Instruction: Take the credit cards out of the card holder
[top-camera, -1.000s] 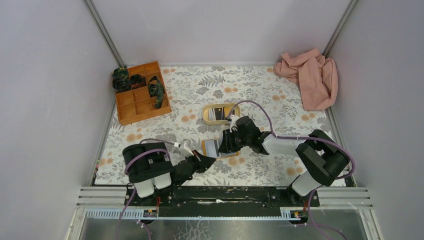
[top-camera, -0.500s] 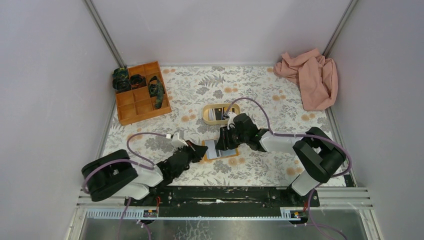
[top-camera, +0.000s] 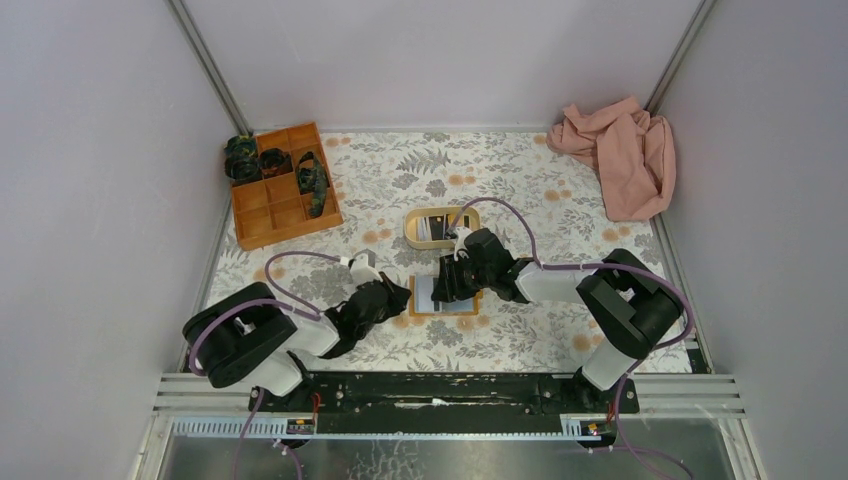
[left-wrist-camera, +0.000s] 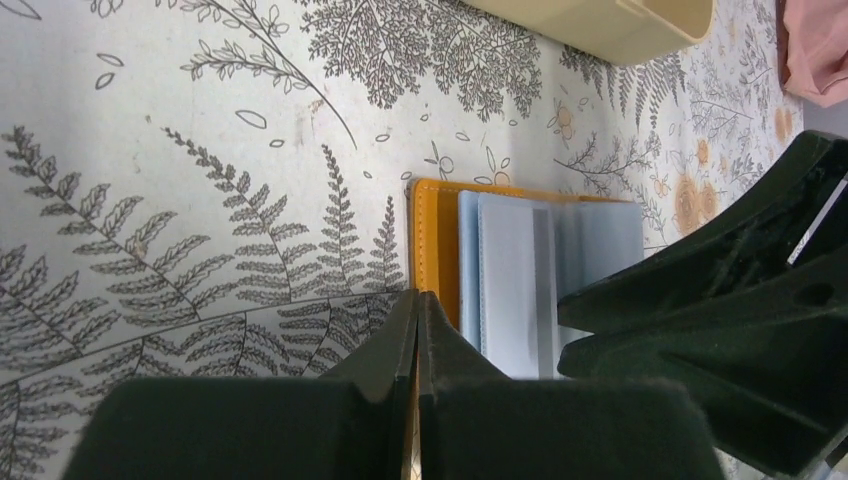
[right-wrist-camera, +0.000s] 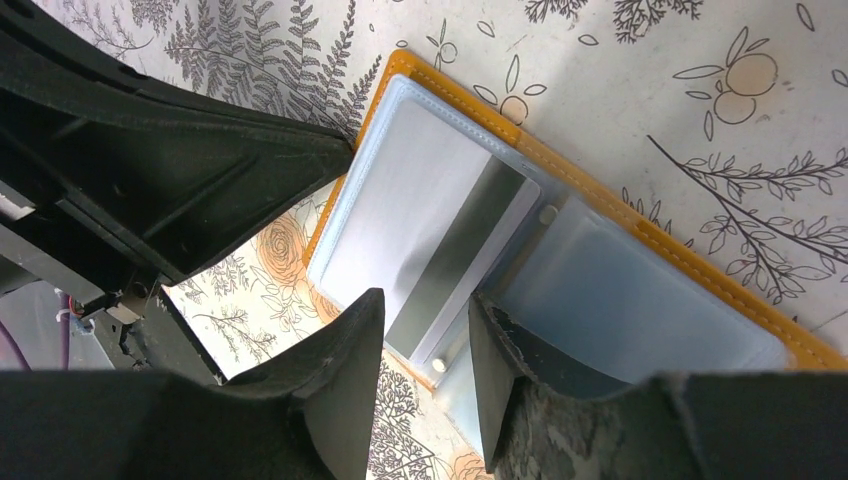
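Orange-tan leather-look card holder (top-camera: 432, 300) lies open on the floral tabletop (top-camera: 520, 180), shut left end effector (left-wrist-camera: 417, 305) at its edge (likely steadying it), half-open right end effector (right-wrist-camera: 425, 300) straddling a grey card (right-wrist-camera: 430, 215), gripping nothing.

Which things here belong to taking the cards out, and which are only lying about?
Job: card holder, lying open; card in its sleeve; perhaps the beige tray.
Lying about: orange compartment box; pink cloth.
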